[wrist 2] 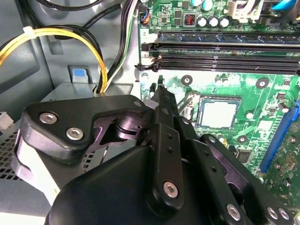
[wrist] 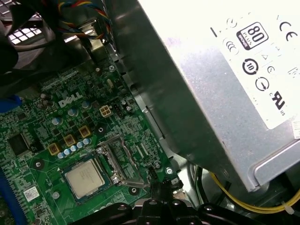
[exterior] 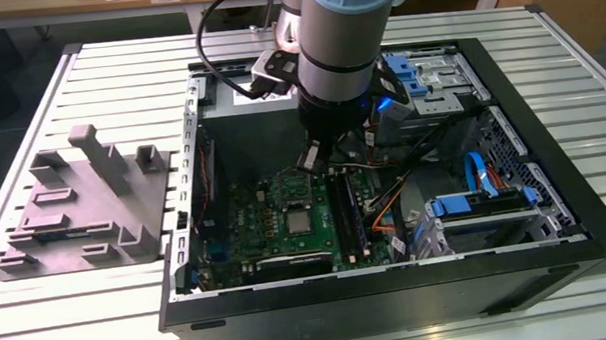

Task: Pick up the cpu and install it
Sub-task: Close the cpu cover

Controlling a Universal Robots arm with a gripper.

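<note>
Cpu [wrist: 85, 177] sits square in the motherboard [wrist: 42, 131] socket, pale silvery top showing, also seen in the second wrist view [wrist 2: 218, 114]. Beside it the claw [wrist 2: 161, 91] hangs with fingers pressed together, pinching nothing. A low sweep might clip the open socket frame [wrist: 123, 159] or nearby cables.

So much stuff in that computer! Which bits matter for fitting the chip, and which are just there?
Job in hand:
cpu, sitting in the motherboard socket
gripper, beside it, holding nothing

Just there:
power supply box
yellow cables
grey tray
blue drive brackets
</note>
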